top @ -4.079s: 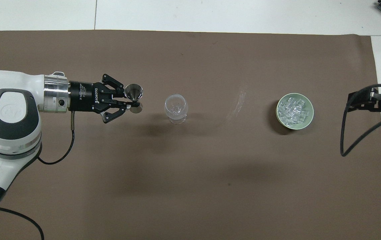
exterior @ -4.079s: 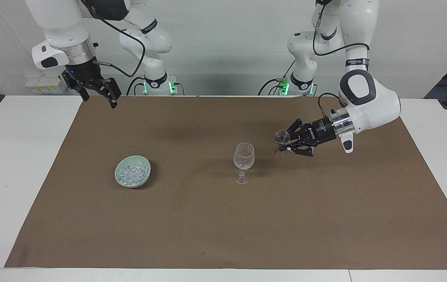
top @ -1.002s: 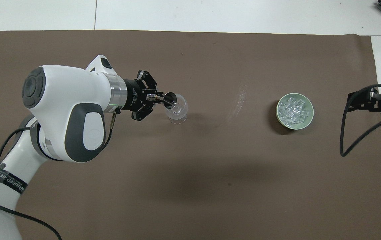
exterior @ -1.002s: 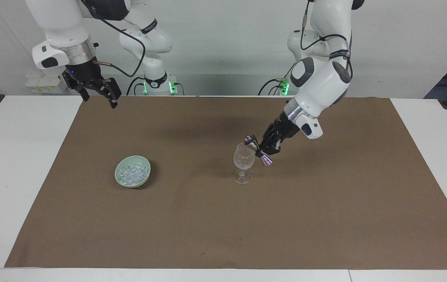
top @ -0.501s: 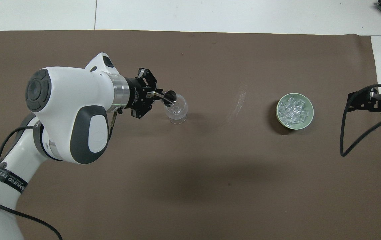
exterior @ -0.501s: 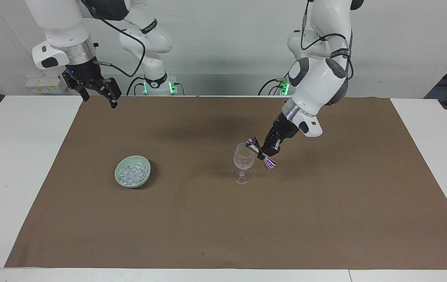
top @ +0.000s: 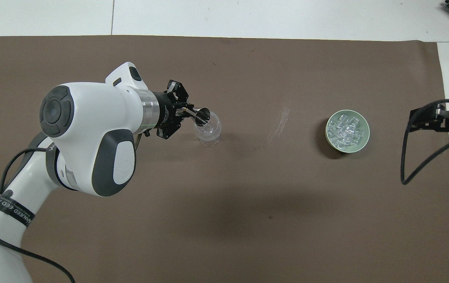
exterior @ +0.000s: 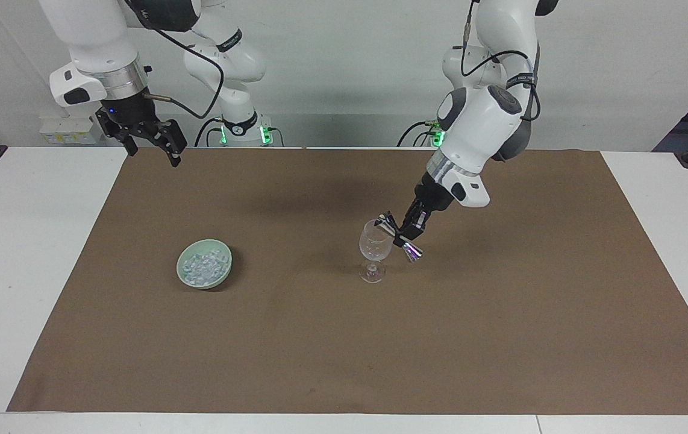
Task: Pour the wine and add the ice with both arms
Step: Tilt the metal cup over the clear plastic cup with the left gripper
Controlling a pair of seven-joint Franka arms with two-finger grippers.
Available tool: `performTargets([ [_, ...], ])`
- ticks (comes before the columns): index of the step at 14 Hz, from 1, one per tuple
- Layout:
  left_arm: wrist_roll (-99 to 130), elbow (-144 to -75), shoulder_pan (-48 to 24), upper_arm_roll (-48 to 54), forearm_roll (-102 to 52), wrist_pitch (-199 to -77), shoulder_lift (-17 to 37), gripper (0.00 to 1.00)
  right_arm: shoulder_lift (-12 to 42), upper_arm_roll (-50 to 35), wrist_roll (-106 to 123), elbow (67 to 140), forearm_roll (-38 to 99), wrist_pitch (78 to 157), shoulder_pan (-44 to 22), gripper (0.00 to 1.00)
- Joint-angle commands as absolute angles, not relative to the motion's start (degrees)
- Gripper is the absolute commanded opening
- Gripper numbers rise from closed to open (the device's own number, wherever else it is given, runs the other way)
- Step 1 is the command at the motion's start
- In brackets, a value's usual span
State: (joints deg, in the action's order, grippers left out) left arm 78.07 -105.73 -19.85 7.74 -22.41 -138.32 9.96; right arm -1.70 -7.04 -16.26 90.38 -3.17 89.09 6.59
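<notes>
A small metal jigger [exterior: 400, 234] is pinched at its narrow waist by the left gripper [exterior: 402, 232], whose jaws are pressed tight on it. The jigger is tipped so that its upper cup leans over the rim of the stemmed glass [exterior: 375, 244], which suggests that the wine is being poured at this moment; no liquid can be made out in the glass. The glass is stood upright near the middle of the brown mat [exterior: 344, 337], within reach of both arms, and the gripper is held over the mat just beside the bowl of the glass, toward the left arm's end of the table.

The ice [exterior: 202, 265] is heaped in a pale green bowl [exterior: 223, 276], set on the mat toward the right arm's end of the table, well apart from the glass. It is judged to be placed there so that it can be taken by the right arm once the pouring is done. The right gripper [exterior: 150, 140] is held high over the mat's edge at the right arm's end of the table, with jaws spread and nothing in them; that arm waits.

One glass, one jigger, one bowl, one heap of ice and two arms are counted; the chunks are too many and too small to be counted.
</notes>
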Motion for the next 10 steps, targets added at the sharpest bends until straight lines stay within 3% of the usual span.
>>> performTargets([
  [1, 77.1, -106.2, -20.8, 6.9, -20.6, -140.2, 10.0, 0.00, -2.6, -7.4, -14.3, 91.6, -2.4, 90.2, 7.4, 1.00],
  [10, 76.6, -106.9, -21.6, 6.9, -14.2, -143.0, 10.0, 0.00, -2.6, -7.4, -14.3, 91.6, -2.4, 90.2, 7.4, 1.00],
])
